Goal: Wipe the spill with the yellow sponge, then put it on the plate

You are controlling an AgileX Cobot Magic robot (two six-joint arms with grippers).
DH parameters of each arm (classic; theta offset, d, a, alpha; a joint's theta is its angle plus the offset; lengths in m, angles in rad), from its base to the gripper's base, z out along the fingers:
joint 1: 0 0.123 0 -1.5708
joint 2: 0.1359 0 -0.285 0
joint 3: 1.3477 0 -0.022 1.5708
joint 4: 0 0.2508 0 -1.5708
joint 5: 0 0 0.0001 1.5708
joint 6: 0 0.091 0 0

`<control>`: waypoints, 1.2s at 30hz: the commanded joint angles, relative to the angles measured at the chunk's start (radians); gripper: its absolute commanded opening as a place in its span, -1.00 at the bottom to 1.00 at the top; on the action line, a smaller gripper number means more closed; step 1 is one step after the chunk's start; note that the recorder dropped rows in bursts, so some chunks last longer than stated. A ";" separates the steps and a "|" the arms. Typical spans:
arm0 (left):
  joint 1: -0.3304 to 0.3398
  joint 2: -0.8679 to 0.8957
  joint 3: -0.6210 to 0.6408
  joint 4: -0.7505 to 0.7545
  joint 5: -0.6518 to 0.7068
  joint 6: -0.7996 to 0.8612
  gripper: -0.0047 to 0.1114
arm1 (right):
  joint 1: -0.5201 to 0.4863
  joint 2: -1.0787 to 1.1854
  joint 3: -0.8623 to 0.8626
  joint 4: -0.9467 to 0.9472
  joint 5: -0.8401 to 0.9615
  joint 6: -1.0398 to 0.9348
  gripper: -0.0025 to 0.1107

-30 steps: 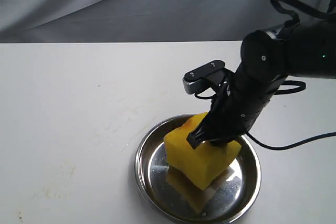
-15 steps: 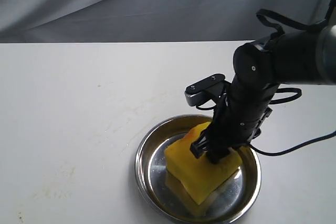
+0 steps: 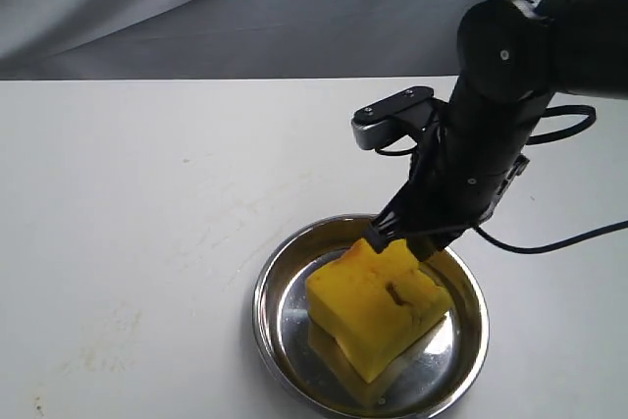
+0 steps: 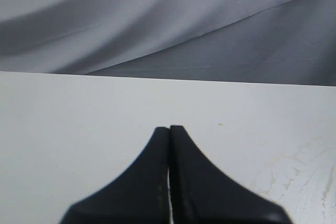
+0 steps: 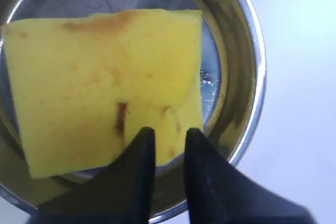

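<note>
The yellow sponge (image 3: 378, 306) lies tilted in the plate (image 3: 263, 303), with orange staining and a small dark notch in its top face. My right gripper (image 3: 397, 242) hangs just above the sponge's far corner, open, with nothing between its fingers. From the right wrist, the sponge (image 5: 100, 82) fills most of the plate (image 5: 257, 77), and the gripper (image 5: 169, 132) stands over the sponge's edge with a narrow gap between its fingers. My left gripper (image 4: 169, 128) is shut over bare white table and does not show in the exterior view. No amber spill shows in any view.
The white table (image 3: 128, 193) stretches left of the plate, with faint dried smears (image 3: 231, 218) near the plate's far left. A grey cloth backdrop (image 3: 245, 7) hangs behind the table. The right arm's cable (image 3: 549, 267) trails to the right.
My right gripper has let go of the sponge and risen off it, moving slightly back. The sponge has settled in the plate, its notch now uncovered.
</note>
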 commanded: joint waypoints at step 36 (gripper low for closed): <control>-0.005 -0.002 0.005 -0.011 -0.006 -0.005 -0.92 | -0.416 -1.285 0.649 -0.300 -0.329 0.424 -0.96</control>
